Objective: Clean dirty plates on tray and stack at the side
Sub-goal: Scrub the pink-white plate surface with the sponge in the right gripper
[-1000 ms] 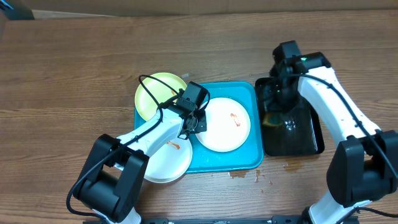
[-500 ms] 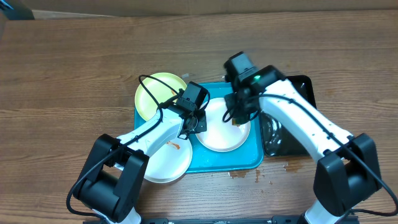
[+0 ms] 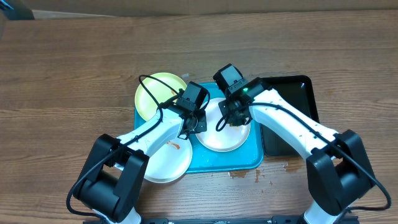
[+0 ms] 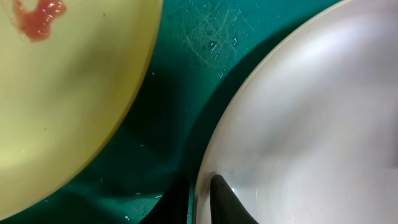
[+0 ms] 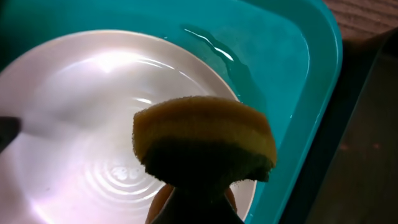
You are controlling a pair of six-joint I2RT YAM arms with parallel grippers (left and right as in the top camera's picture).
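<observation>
A white plate (image 3: 221,134) lies in the turquoise tray (image 3: 250,158). My left gripper (image 3: 194,122) is shut on its left rim (image 4: 205,155), one finger inside and one outside. My right gripper (image 3: 231,118) is shut on a yellow-and-green sponge (image 5: 205,137) and holds it over the plate's right part. A pale yellow-green plate (image 3: 158,93) with an orange smear (image 4: 38,14) overlaps the tray's far left corner. A second white plate (image 3: 166,158) with an orange smear lies at the tray's near left, partly on the table.
A black tray (image 3: 292,134) stands right of the turquoise tray. Brown drips mark the wooden table (image 3: 249,175) in front of the tray. Water pools in the tray's corner (image 5: 211,40).
My right arm swung left from the black tray with the sponge and now hovers over the white plate in the tray. My left gripper has stayed on the plate's rim.
</observation>
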